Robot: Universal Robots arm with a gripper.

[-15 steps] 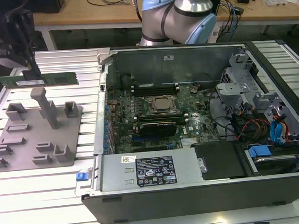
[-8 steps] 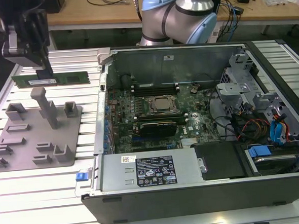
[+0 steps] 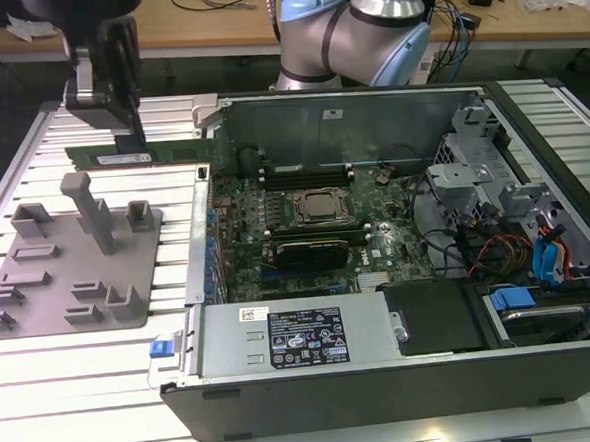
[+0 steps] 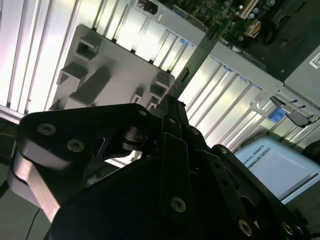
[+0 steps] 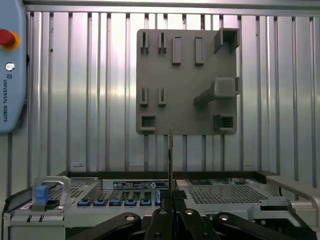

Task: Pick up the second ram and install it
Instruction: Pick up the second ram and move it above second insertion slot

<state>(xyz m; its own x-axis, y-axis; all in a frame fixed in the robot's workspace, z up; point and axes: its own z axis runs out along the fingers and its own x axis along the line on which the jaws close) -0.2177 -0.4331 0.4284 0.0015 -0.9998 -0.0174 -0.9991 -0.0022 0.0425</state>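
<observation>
The second ram (image 3: 140, 151) is a long green stick held level above the slatted table, past the far edge of the grey holder plate (image 3: 67, 265). My gripper (image 3: 130, 136) comes down from above and is shut on its top edge near the middle. In both wrist views the stick shows edge-on as a thin strip (image 4: 197, 60) (image 5: 170, 160) running out from between the black fingers (image 4: 167, 112). The holder plate (image 5: 185, 80) lies below it, and its slots (image 4: 90, 47) hold nothing. The stick hangs to the exterior view's left of the open computer case (image 3: 385, 376).
Inside the case the motherboard (image 3: 376, 241) carries a CPU socket (image 3: 319, 207) with long black slot strips (image 3: 307, 170) beside it. A power supply (image 3: 292, 336) fills the near side, and drive cages and cables (image 3: 516, 237) sit at the exterior view's right. The arm's base (image 3: 363, 26) stands behind the case.
</observation>
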